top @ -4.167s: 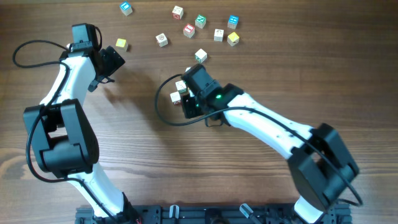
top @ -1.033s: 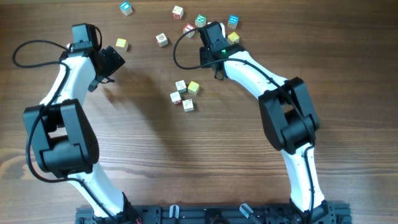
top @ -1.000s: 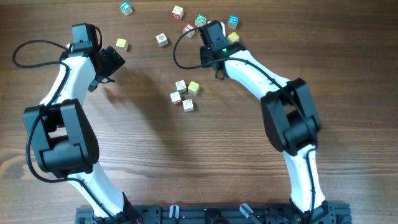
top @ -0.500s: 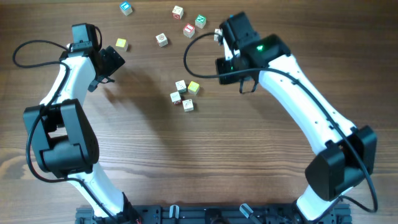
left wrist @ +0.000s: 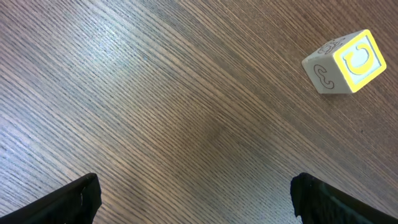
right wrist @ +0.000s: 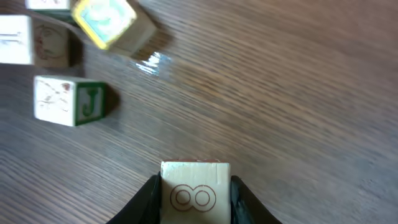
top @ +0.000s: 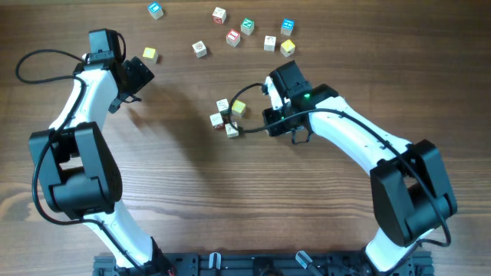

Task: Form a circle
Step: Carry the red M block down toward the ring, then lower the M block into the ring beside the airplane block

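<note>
My right pincer [right wrist: 194,198] is clamped on a held cube [right wrist: 194,182], one finger pressed against each side; the face toward the wrist camera is pale wood with two red rings side by side. I cannot tell whether it rests on the bench [right wrist: 292,93] or hangs just above it. From overhead, the right pincer [top: 273,86] sits near mid-bench with the held cube [top: 268,83] at its tip.

Just to its left lies the circle [top: 227,117], a tight cluster of small cubes: a pale yellow cube [top: 238,108] on the far side, white ones around it, and a red-marked one among them. The wrist view catches the yellow cube [right wrist: 112,22] tilted and a J cube [right wrist: 67,99] with a green letter, both apart from the held cube.

The loose cubes [top: 233,37] are scattered along the far edge, well apart from the circle.

My left pincer [left wrist: 196,202] stands wide open over bare wood, gripping nothing. A yellow-faced cube [left wrist: 344,61] lies ahead of it, untouched; from overhead it [top: 149,54] sits just beyond the left pincer [top: 138,77].
</note>
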You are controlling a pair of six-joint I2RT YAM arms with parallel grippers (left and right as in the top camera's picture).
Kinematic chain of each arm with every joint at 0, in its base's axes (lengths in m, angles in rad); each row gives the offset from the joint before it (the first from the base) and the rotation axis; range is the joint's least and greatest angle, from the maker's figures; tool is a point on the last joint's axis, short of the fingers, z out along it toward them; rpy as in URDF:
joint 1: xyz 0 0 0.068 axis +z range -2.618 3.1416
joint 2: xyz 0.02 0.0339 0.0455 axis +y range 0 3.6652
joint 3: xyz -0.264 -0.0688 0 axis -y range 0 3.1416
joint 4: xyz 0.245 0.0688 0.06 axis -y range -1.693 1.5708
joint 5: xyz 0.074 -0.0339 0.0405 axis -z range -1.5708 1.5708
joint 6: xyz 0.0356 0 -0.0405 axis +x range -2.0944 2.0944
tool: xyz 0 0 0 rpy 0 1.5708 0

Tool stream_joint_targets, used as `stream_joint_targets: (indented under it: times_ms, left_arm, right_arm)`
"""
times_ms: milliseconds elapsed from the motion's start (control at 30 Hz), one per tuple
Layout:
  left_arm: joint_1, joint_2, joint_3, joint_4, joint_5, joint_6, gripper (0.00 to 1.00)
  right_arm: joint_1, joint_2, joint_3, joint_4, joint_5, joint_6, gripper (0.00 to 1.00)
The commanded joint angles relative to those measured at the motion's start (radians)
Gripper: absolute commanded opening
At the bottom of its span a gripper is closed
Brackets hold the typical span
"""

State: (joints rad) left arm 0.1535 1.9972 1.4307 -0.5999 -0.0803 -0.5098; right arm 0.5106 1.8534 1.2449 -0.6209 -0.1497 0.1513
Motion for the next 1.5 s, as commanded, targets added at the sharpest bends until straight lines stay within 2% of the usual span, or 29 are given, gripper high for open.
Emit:
stream_joint_targets:
  times_ms: [0,67,400,467,533,567,867,933,967,1000,1100,1200,1233,1400,1433,1467]
  left_arm:
    - [0.001,-0.016,0.01,0.001,0.001,0.008,1.0]
    - [0.001,-0.016,0.01,0.001,0.001,0.007,1.0]
    - [0.001,-0.016,0.01,0.001,0.001,0.008,1.0]
    - [0.001,-0.016,0.01,0.001,0.001,0.008,1.0]
    - [0.001,-0.016,0.01,0.001,0.001,0.008,1.0]
    - [0.001,-0.016,0.01,0.001,0.001,0.008,1.0]
    - [0.001,-0.016,0.01,0.001,0.001,0.008,1.0]
    - [0.001,-0.016,0.01,0.001,0.001,0.008,1.0]
    - [0.001,-0.016,0.01,0.001,0.001,0.008,1.0]
    - [0.001,-0.016,0.01,0.001,0.001,0.008,1.0]
    - [0.001,-0.016,0.01,0.001,0.001,0.008,1.0]
    - [0.001,-0.016,0.01,0.001,0.001,0.008,1.0]
    - [0.001,-0.016,0.01,0.001,0.001,0.008,1.0]
    - [0.001,-0.016,0.01,0.001,0.001,0.008,1.0]
    - [0.001,-0.016,0.01,0.001,0.001,0.007,1.0]
    - [0.001,-0.016,0.01,0.001,0.001,0.007,1.0]
  right_arm:
    - [0.053,0.023,-0.008,0.026,0.036,-0.048,0.31]
    - [0.074,0.026,-0.01,0.038,0.082,-0.048,0.31]
    - [0.089,0.107,-0.01,0.1,0.068,-0.071,0.33]
    - [0.089,0.133,-0.01,0.112,0.039,-0.072,0.4]
    - [0.089,0.135,-0.01,0.112,0.039,-0.072,0.56]
    - [0.089,0.135,-0.009,0.112,0.04,-0.071,0.59]
    - [0.089,0.101,0.039,0.032,0.07,-0.012,0.61]
    - [0.089,0.084,0.087,0.008,0.121,-0.014,0.69]
    - [0.089,0.082,0.099,-0.008,0.123,-0.014,0.87]
    - [0.089,0.082,0.1,-0.018,0.122,-0.013,1.0]
    - [0.089,0.082,0.1,-0.064,0.07,-0.012,1.0]
    - [0.089,0.082,0.1,-0.09,0.077,0.017,0.66]
    - [0.089,0.081,0.1,-0.086,0.082,0.029,0.64]
    - [0.087,0.077,0.18,-0.112,0.085,0.032,0.67]
    - [0.087,0.077,0.206,-0.135,0.077,0.032,0.65]
    - [0.087,0.077,0.217,-0.148,0.077,0.032,0.55]
